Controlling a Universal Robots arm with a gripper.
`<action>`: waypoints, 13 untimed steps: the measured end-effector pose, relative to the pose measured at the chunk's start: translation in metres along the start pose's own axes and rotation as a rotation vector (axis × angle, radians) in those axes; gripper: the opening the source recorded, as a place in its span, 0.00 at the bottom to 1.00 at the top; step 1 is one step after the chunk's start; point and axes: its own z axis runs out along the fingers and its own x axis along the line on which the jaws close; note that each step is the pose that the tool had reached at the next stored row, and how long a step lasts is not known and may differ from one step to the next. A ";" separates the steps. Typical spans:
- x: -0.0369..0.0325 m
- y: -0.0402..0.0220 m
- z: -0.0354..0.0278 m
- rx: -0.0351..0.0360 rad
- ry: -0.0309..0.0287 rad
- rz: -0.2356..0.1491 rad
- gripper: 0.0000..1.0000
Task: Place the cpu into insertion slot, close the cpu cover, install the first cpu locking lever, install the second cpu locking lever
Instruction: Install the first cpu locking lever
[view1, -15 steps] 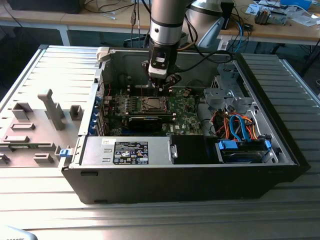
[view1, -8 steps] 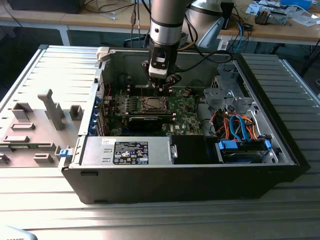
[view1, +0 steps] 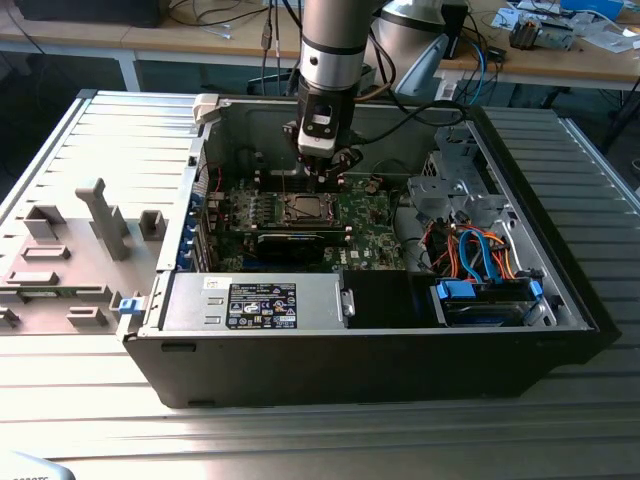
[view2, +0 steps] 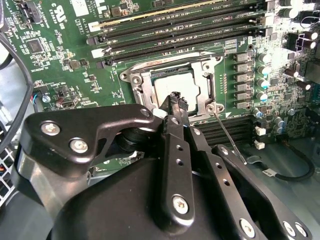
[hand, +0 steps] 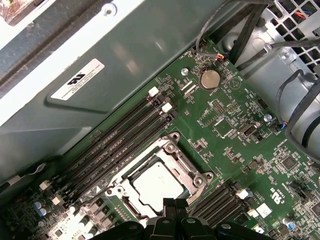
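Observation:
The cpu (view2: 170, 84) (hand: 159, 184), a silvery square chip, lies flat in the insertion slot (view1: 305, 208) on the green motherboard. The cpu cover (view2: 142, 82) (hand: 172, 149), a metal frame with a central window, lies down around the chip. A thin locking lever (view2: 227, 136) slants away from one corner of the socket. My gripper (view2: 175, 98) (hand: 175, 202) (view1: 318, 178) hovers just above the socket's edge. Its black fingers are shut together with nothing between them.
Rows of memory slots (view2: 185, 25) (hand: 115, 150) flank the socket. The case wall (hand: 125, 60) rises close behind them. A power supply box (view1: 260, 300) and a drive cage with blue and orange cables (view1: 480, 260) fill the case's near side.

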 end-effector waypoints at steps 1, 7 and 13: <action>0.0000 0.0000 0.0000 0.0000 0.0000 -0.001 0.11; 0.0000 0.0000 0.0001 0.0000 -0.0003 -0.009 0.11; 0.0000 0.0000 0.0000 0.0003 -0.0013 -0.034 0.11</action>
